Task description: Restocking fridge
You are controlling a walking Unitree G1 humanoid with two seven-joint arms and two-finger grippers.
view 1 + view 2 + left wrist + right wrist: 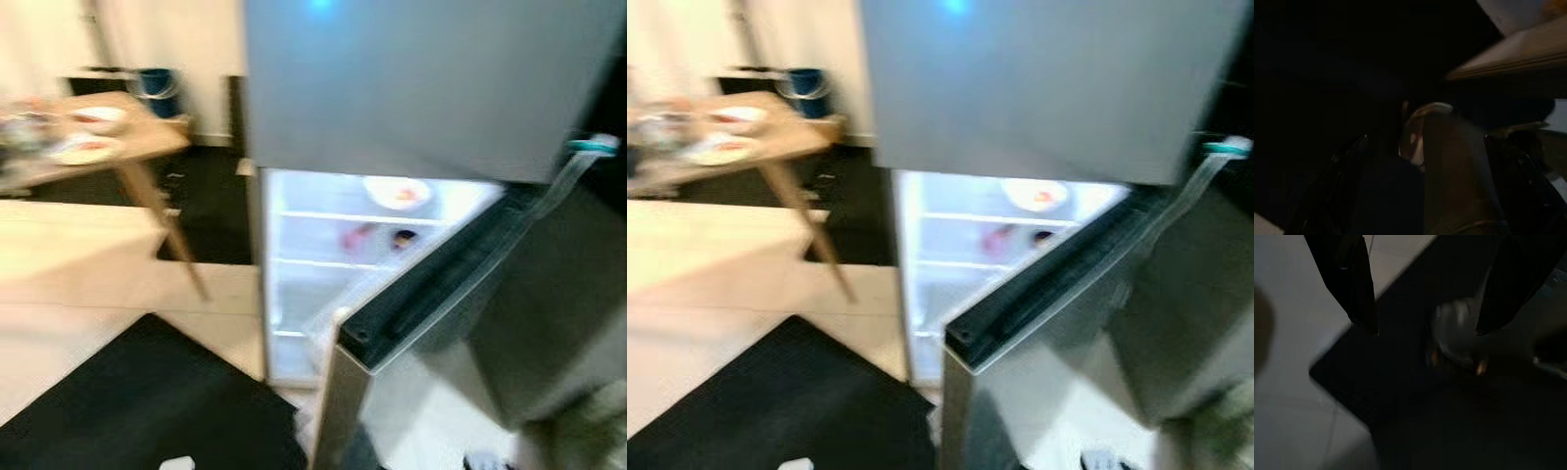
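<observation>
You stand in front of the fridge (431,88), and its lower door (460,284) hangs open toward you. Before you reach in, stop walking, because the head views are blurred.

The right claw (1422,328) hangs over a dark mat (1415,396) on the floor, its two fingers spread wide with nothing between them. The left wrist view is very dark, so you cannot tell the state of the left claw.

Inside, a white bowl (397,192) sits on the top shelf. Below it are two small items, too blurred to name. More plates (86,147) wait on the wooden table (147,137), well apart to your left.
</observation>
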